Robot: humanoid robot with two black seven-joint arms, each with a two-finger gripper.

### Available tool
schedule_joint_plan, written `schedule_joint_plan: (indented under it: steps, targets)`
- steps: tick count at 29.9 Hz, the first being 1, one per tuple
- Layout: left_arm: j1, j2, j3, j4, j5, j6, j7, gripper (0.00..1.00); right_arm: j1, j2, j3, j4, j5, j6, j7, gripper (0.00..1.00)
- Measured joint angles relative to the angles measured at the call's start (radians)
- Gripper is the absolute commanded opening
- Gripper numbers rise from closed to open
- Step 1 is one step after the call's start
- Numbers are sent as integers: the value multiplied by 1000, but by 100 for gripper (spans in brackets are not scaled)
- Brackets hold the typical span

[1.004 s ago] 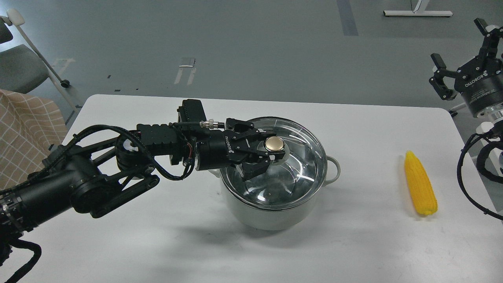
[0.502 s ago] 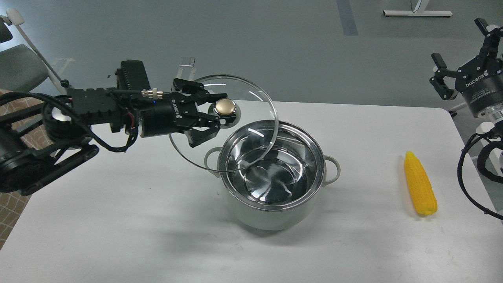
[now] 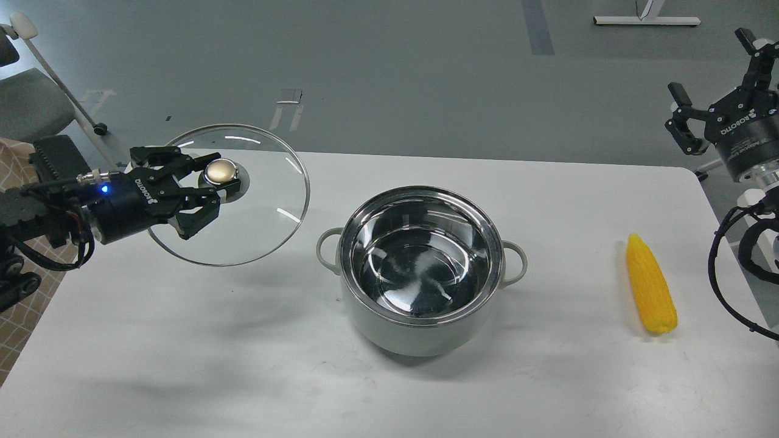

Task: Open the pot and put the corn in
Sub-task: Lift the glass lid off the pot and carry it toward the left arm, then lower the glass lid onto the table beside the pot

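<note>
Now the round glass lid with the gold knob (image 3: 229, 194) is held in the air over the left side of the white table (image 3: 243, 365), well clear of the open pot.

The left gripper (image 3: 204, 191) has its black fingers closed around the gold knob, and the lid hangs tilted beside the round pale grey-green pot with shiny steel inside (image 3: 420, 271), not touching it. The pot stands uncovered near the middle of the table, its two small loop handles pointing left and right. The bright yellow husked corn cob (image 3: 651, 283) lies on the table well to the right of the pot, pointed end away from the camera. The right gripper (image 3: 712, 76) is raised off the table's right edge, its fingers spread apart and holding nothing.
</note>
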Motion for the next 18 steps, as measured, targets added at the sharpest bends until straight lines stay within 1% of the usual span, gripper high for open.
schedule_joint_plan:
  steps: [7,13,18]
  targets:
    - [90,-18,0,69,-101,37,0,0,-2,0,0,0,0,0,0,100]
    - [146,-88,0,179,-105,111,0,0,-6,0,0,0,0,0,0,100]
    - [164,-141,5,261,-105,163,0,0,-9,0,0,0,0,0,0,100]
